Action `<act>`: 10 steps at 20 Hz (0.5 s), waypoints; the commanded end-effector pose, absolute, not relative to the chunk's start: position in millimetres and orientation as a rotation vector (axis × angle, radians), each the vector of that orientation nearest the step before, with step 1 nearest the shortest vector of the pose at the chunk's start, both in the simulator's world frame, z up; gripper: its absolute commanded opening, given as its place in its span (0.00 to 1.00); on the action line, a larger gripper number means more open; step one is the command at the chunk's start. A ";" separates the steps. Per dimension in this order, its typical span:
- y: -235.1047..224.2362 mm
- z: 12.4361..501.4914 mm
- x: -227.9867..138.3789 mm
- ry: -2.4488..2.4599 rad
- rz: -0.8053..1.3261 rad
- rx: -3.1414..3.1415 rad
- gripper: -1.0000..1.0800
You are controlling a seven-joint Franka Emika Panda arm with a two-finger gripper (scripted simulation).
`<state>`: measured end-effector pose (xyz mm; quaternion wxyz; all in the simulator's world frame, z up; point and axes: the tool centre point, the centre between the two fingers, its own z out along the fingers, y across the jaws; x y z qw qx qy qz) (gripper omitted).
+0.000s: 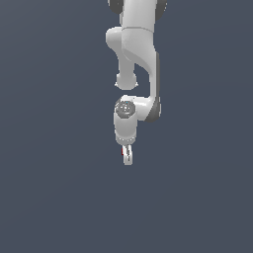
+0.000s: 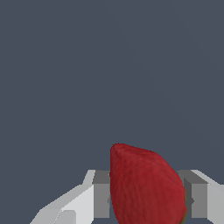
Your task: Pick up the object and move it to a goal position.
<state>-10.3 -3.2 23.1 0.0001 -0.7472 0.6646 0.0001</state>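
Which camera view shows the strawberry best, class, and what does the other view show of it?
The wrist view: the strawberry fills the foreground, red and textured, between the hand's fingers. The exterior view shows only a tiny red speck at the hand, mostly hidden.

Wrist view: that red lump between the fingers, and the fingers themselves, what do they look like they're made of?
The strawberry reads as soft fruit flesh: dark red, matte, finely dimpled skin, no gloss, though as a render it could equally be a rigid model. The fingers look like smooth hard white plastic or painted metal, with flat grey pads that seem rubbery; their finish is too plain to be sure.
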 end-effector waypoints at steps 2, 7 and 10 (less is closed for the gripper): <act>-2.7 27.2 -10.5 2.088 0.000 -2.347 0.00; -1.0 44.4 -12.6 2.088 0.000 -2.346 0.00; 0.8 61.4 -14.5 2.088 0.001 -2.346 0.00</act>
